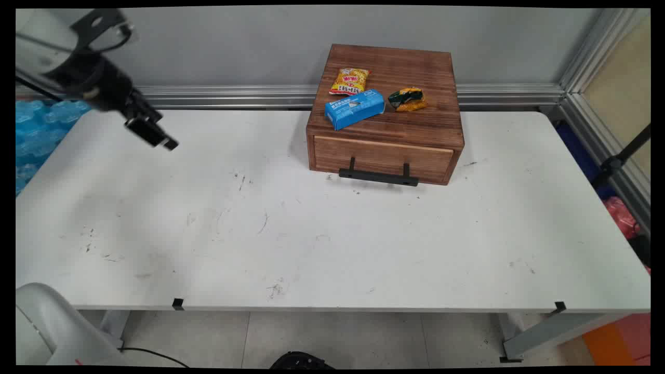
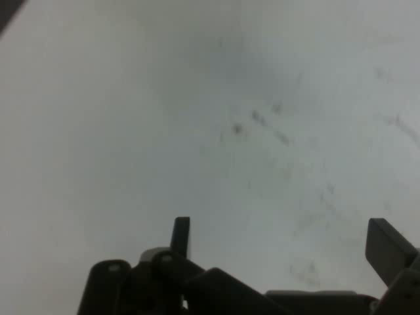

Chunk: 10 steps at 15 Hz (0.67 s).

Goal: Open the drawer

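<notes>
Black gripper [image 1: 156, 136] hanging over the far left part of the white worktop [image 1: 332, 244], jaws spread wide apart and holding nothing. In the hand view, gripper [image 2: 282, 239] pointed at bare, scuffed worktop [image 2: 197, 118], one finger [image 2: 180, 236] at the lower middle and the other at the lower right edge, only dark marks between them. Nothing touched; nearest surface the worktop itself, with a gap below the fingertips. Well to the right, at the far edge against the wall, a brown wooden drawer box [image 1: 387, 130] with a black handle [image 1: 378, 176] on its near face, drawer shut. On top of the box, three small things close together: a yellow snack packet [image 1: 349, 81] at the far left, a blue carton [image 1: 355, 108] just nearer, lying flat and slanted, and a green and orange packet [image 1: 408, 99] to the right of the carton.
</notes>
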Each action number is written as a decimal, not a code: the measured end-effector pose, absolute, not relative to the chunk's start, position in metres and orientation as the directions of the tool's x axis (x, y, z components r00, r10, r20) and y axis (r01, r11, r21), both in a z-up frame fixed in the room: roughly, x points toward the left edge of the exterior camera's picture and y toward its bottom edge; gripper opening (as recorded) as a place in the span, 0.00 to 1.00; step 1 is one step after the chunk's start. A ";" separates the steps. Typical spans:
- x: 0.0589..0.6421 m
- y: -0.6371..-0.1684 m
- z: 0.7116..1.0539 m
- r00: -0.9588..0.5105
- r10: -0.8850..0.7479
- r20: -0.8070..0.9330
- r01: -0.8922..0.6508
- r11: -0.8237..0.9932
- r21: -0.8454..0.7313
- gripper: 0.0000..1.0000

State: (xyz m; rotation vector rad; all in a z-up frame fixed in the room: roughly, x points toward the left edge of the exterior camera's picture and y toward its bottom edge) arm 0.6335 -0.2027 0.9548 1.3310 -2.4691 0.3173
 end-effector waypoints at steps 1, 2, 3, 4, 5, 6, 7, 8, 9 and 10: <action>0.626 -0.210 0.962 -0.521 -0.763 0.384 -0.836 0.547 -0.048 1.00; 0.620 -0.215 0.967 -0.523 -0.758 0.389 -0.834 0.550 -0.050 1.00; 0.612 -0.223 0.975 -0.527 -0.751 0.398 -0.830 0.555 -0.054 1.00; 0.605 -0.228 0.982 -0.531 -0.745 0.405 -0.828 0.558 -0.057 1.00; 0.598 -0.235 0.989 -0.535 -0.737 0.413 -0.824 0.563 -0.061 1.00; 0.590 -0.242 0.996 -0.538 -0.730 0.422 -0.821 0.568 -0.065 1.00; 0.581 -0.249 1.005 -0.542 -0.721 0.433 -0.817 0.573 -0.068 1.00; 0.572 -0.255 1.013 -0.546 -0.711 0.444 -0.812 0.579 -0.071 1.00; 0.565 -0.261 1.019 -0.549 -0.702 0.453 -0.808 0.585 -0.073 1.00; 0.557 -0.267 1.026 -0.554 -0.692 0.463 -0.803 0.591 -0.077 1.00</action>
